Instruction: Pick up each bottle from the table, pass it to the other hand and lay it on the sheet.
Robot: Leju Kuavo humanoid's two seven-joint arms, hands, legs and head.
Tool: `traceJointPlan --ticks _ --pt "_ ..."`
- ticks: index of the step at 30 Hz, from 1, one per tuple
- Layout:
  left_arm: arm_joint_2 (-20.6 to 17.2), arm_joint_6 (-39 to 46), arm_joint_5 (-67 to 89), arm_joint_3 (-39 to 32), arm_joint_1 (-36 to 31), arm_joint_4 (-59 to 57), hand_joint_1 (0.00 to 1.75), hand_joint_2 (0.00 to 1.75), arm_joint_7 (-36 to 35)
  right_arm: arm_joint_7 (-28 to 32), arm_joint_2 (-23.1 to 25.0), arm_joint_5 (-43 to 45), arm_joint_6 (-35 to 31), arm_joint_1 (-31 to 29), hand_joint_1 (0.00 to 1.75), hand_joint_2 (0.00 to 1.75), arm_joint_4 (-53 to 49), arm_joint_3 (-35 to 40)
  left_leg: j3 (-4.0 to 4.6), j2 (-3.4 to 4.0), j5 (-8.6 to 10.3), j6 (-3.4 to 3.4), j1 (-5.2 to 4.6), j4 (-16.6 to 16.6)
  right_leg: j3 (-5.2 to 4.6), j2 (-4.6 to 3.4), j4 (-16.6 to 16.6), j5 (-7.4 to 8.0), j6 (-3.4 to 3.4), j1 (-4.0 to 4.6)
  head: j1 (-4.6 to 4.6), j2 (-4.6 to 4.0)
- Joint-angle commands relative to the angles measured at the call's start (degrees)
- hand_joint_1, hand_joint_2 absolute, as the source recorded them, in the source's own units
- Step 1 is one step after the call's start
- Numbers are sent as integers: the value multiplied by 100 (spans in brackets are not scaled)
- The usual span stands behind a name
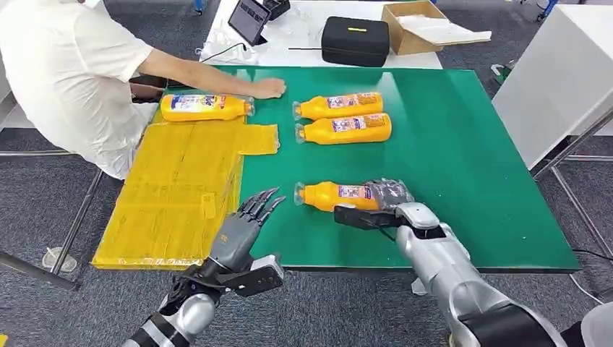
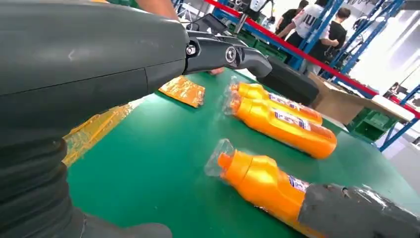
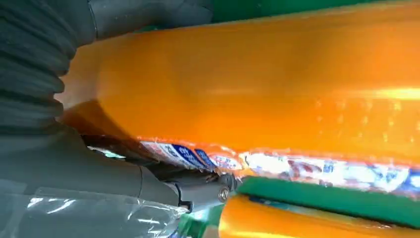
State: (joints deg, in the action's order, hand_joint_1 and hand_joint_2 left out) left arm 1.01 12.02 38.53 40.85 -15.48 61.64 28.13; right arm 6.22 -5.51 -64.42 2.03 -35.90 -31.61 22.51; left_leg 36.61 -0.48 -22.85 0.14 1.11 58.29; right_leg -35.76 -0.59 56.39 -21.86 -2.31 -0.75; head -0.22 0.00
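Note:
The nearest orange bottle [image 1: 336, 195] [image 2: 262, 184] lies on its side on the green table [image 1: 448, 159], cap end toward the yellow sheet [image 1: 173, 188]. My right hand [image 1: 387, 201] [image 2: 354, 215] grips its base end, and the bottle's orange body [image 3: 247, 84] passes close in front of the right wrist camera, with the hand [image 3: 99, 173] wrapped around it. My left hand [image 1: 247, 223] [image 2: 225, 53] hovers open over the table's front edge, between the sheet and the bottle's cap. Two more bottles [image 1: 340, 105] [image 1: 345, 129] lie side by side farther back. Another bottle [image 1: 206, 107] lies at the sheet's far end.
A person in white leans in at the far left, one hand [image 1: 268, 88] resting on the table beside the bottle on the sheet. Behind the table stand a black case [image 1: 355, 40], a cardboard box [image 1: 416, 25] and a tablet [image 1: 249, 19]. A white cabinet [image 1: 556, 79] stands at the right.

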Motion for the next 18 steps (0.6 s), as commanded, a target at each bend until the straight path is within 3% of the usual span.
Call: traceJointPlan --ticks 1,7,11,14,16,18 --pt "-29 5 -74 159 -276 -487 0 175 67 222 -175 174 201 372 175 175 667 185 -23 -28 1 7 3 -20 36 41 -22 -9 14 8 -2 0" --pt "-150 -5 -158 229 -246 -439 0 175 114 794 -241 842 173 715 175 175 499 76 -26 -35 0 3 8 -18 43 45 -24 -13 5 12 -2 0" --pt "-19 198 -705 -204 182 108 0 175 372 1503 41 1913 -736 1291 175 175 -452 -467 -43 -31 -6 7 8 -24 56 42 -33 -17 4 13 0 0" --pt "456 18 -1813 -815 700 663 0 175 351 1554 162 2520 -1071 1885 175 175 -1631 -758 -60 -1 -28 9 13 -17 74 10 -32 -20 2 17 4 0" --pt "1020 -251 -3361 -1424 1179 994 0 175 181 1711 287 2996 -1481 2487 175 175 -2615 -1007 -65 11 -48 -4 12 -9 74 -3 -23 -24 3 17 -4 0" --pt "1062 -321 -4044 -1404 1372 1052 0 175 69 1770 368 3165 -1678 2892 175 175 -3254 -1012 -63 6 -54 -4 16 -6 76 4 -21 -32 4 21 0 0"
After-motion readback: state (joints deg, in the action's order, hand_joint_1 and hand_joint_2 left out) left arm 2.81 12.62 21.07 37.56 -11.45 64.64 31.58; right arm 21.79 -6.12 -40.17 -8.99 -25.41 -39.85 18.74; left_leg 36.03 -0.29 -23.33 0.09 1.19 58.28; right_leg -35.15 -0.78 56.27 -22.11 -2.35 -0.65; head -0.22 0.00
